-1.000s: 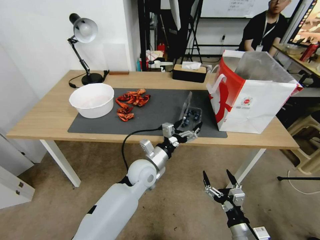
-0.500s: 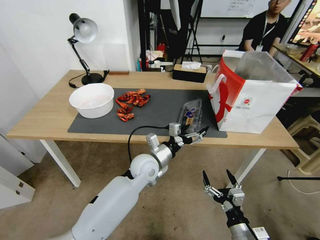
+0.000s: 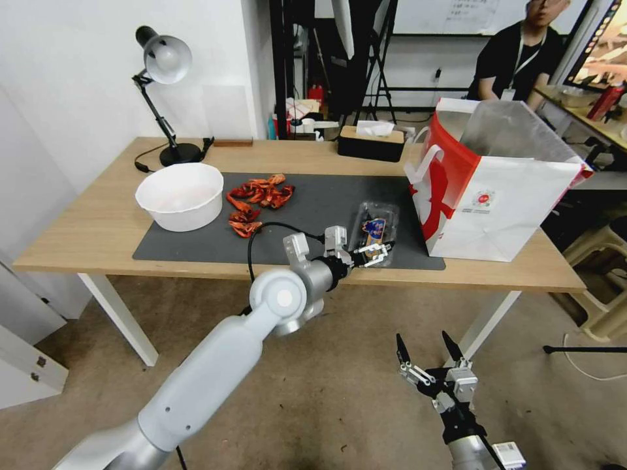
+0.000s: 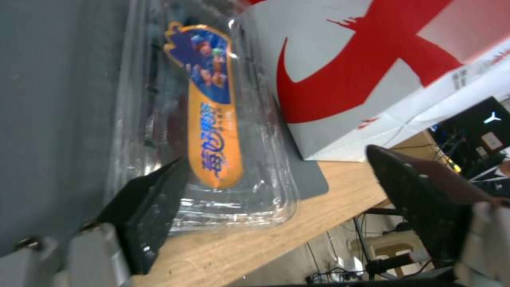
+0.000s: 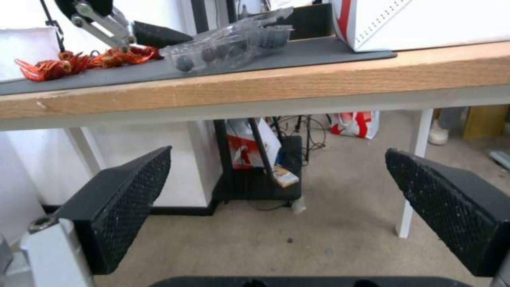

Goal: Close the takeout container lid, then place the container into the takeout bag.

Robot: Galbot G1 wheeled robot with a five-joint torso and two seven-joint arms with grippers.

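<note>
step: lid (image 3: 374, 230) lying down on the box (image 4: 207, 131), closing nearly done | left gripper (image 3: 371, 251) hovering over its near end, fingers apart | right gripper (image 3: 428, 360) waiting below table, spread | next: likely pressing shut, then gripping for the bag (image 3: 516, 202)

Takeout container (image 3: 374, 233): small clear plastic clamshell, dark berries visible through the side wall in the right wrist view (image 5: 228, 46); lies flat on the dark mat near the table's near edge, just left of the bag.
Lid (image 4: 212, 119): clear upper half, folded down over the berry tray; carries an oblong orange-and-blue sticker along its length; whether latched cannot be told.
Takeout bag (image 3: 496, 196): large white paper bag, red side panel, white handles, silver foil lining, small red logo on front; stands upright at the table's right end, mouth open upward.
</note>
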